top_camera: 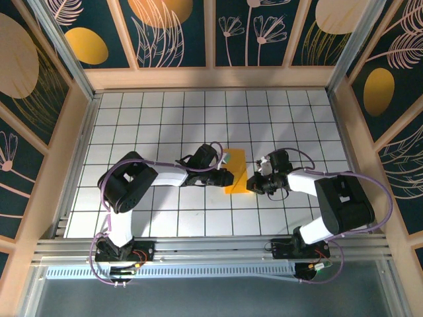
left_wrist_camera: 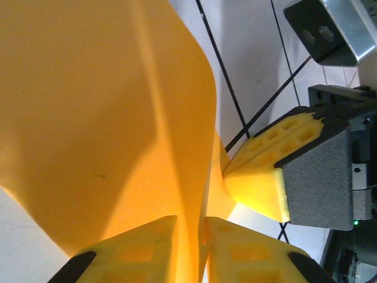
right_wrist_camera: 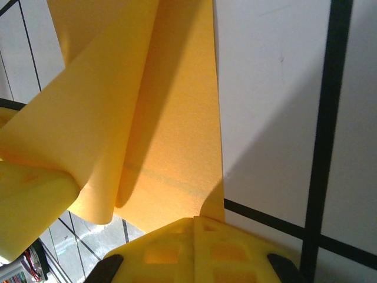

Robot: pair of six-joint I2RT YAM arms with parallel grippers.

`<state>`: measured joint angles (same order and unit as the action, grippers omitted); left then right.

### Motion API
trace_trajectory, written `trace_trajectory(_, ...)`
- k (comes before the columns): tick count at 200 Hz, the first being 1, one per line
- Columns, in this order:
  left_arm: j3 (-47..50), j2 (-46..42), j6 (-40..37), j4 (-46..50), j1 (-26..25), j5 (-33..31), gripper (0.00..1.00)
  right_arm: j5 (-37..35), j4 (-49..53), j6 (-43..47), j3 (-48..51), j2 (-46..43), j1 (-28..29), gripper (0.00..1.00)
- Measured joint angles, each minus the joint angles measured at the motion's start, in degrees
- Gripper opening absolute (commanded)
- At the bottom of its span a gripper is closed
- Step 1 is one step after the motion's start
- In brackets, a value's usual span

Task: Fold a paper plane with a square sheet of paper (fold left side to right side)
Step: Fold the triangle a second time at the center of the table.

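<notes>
1. The left gripper (left_wrist_camera: 191, 227) has its two yellow ribbed fingers (left_wrist_camera: 135, 247) a narrow slit apart. An edge of the thin, plain orange-yellow square sheet of paper (left_wrist_camera: 106, 118) runs down through that slit. Whether the pads press on the sheet I cannot tell.
2. The right gripper (right_wrist_camera: 194, 227) has its yellow fingers (right_wrist_camera: 235, 253) closed tight against each other, with only a seam between them. A corner of the sheet tapers into their tips and is pinched there. In the left wrist view, one of these fingers (left_wrist_camera: 259, 171) meets that narrowed corner.
3. Between the two grippers the sheet (right_wrist_camera: 177, 118) is loosely doubled. An upper flap curves over a lower layer that lies on the table, and the bend is rounded rather than sharply creased. One finger of the left gripper (right_wrist_camera: 29, 206) touches the flap at its lower left in the right wrist view.
4. From above, the sheet (top_camera: 236, 170) shows as an upright orange rectangle near the middle of the table. The left gripper (top_camera: 225, 176) touches its left side, and the right gripper (top_camera: 254, 184) is at its near right corner.
5. The sheet lies on a white table ruled with a black grid of tiles (top_camera: 165, 112). Both arms reach inward from bases on a grey metal rail (top_camera: 198, 249) along the near edge.
6. Dark wall panels painted with golden ovals and pale floral lines (top_camera: 165, 33) stand around the table's other sides.
</notes>
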<state>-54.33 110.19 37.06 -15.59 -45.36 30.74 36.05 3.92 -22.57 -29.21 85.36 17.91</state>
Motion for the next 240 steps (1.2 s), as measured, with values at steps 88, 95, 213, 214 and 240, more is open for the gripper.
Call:
trace_trajectory(88,0.0,0.02,-2.54,1.55,1.22,-1.68,0.24,0.02,0.0,0.17,-0.04,0.09,0.0,0.0)
trace_trajectory(95,0.0,0.02,-2.54,1.55,1.22,-1.73,0.24,0.02,0.0,0.17,-0.04,0.09,0.0,0.0)
trace_trajectory(213,-2.03,0.39,-3.23,2.23,1.97,-2.93,0.22,0.04,0.0,0.22,-0.31,0.46,0.0,0.0)
trace_trajectory(214,-2.05,0.39,-3.23,2.23,1.97,-2.93,0.22,0.04,0.0,0.22,-0.31,0.46,0.0,0.0)
trace_trajectory(240,-2.38,0.46,-3.63,2.47,1.97,-2.97,0.21,0.04,0.0,0.37,-0.31,0.52,0.0,0.0)
